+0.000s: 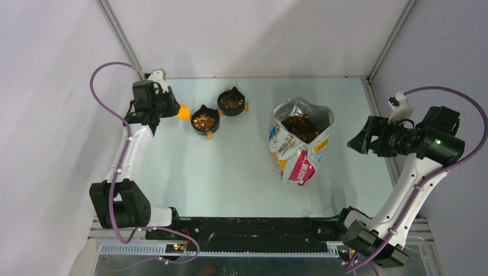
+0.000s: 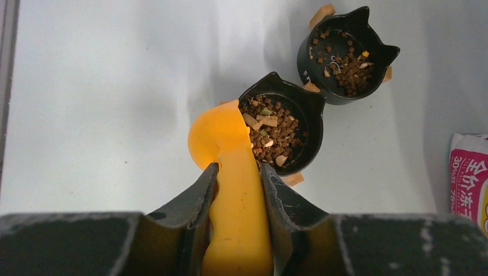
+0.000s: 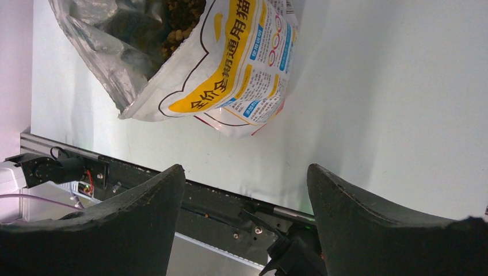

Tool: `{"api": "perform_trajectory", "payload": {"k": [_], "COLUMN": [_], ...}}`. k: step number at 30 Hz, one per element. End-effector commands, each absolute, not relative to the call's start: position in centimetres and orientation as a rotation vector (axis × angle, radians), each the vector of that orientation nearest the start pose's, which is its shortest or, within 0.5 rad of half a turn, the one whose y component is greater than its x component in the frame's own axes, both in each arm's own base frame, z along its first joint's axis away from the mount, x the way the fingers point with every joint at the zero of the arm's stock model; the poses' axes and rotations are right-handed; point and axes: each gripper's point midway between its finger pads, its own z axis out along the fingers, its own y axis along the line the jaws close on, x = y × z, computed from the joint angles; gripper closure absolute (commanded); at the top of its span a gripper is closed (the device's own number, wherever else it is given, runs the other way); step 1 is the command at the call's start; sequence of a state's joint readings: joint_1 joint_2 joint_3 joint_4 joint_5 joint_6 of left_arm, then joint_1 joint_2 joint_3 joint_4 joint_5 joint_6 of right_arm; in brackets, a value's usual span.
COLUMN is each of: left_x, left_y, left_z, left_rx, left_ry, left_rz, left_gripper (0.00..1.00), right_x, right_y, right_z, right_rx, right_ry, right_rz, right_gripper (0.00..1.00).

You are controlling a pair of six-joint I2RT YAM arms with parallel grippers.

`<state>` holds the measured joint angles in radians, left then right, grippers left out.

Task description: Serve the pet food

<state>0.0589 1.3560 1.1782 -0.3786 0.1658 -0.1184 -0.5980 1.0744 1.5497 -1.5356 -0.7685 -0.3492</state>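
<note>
My left gripper (image 1: 171, 108) is shut on the handle of an orange scoop (image 2: 230, 167), whose bowl is tipped over the left rim of the near black cat-ear bowl (image 2: 308, 118). That bowl holds brown pet food (image 2: 270, 126), which also shows in the top view (image 1: 204, 120). A second black cat-ear bowl (image 1: 231, 102) behind it holds a thinner layer of kibble (image 2: 345, 60). The open printed bag (image 1: 300, 146) stands mid-table with kibble (image 1: 301, 126) inside. My right gripper (image 1: 358, 141) is open and empty, held in the air to the right of the bag (image 3: 230, 69).
Tan tape tabs (image 2: 293, 179) stick out under both bowls. The table's near edge with a black rail (image 1: 259, 227) and the arm bases lies at the bottom. Grey walls close in the back and sides.
</note>
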Motion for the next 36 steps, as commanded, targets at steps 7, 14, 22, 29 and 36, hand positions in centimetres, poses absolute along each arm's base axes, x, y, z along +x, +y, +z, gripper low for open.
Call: {"api": "perform_trajectory", "payload": {"k": [7,14,22,29,36], "left_x": [36.7,27.7,25.0,26.1,30.0], "left_y": [-9.2,-22.2,-31.3,-38.6,-41.1], "left_z": [37.4,47.5,47.2,40.7,34.4], "left_rx": [0.232,0.704,0.942,1.12,1.061], "left_ry": [1.822,1.498,1.5,1.678,1.864], "left_rz": [-0.405,-0.799,-0.851,-0.817,-0.61], "left_gripper": [1.0,1.0,1.0,1.0,1.0], "right_x": [18.6,19.0,19.1,18.3,17.7], "right_y": [1.4,1.6,2.2,2.1,2.0], "right_z": [31.6,31.3,31.7,31.6,31.1], "right_rx": [0.008,0.011,-0.013,-0.056,-0.092], "right_ry": [2.275,2.251,2.213,2.208,2.199], "right_rz": [0.575,0.608,0.638,0.551,0.488], "right_gripper": [0.19,0.19,0.19,0.18,0.18]}}
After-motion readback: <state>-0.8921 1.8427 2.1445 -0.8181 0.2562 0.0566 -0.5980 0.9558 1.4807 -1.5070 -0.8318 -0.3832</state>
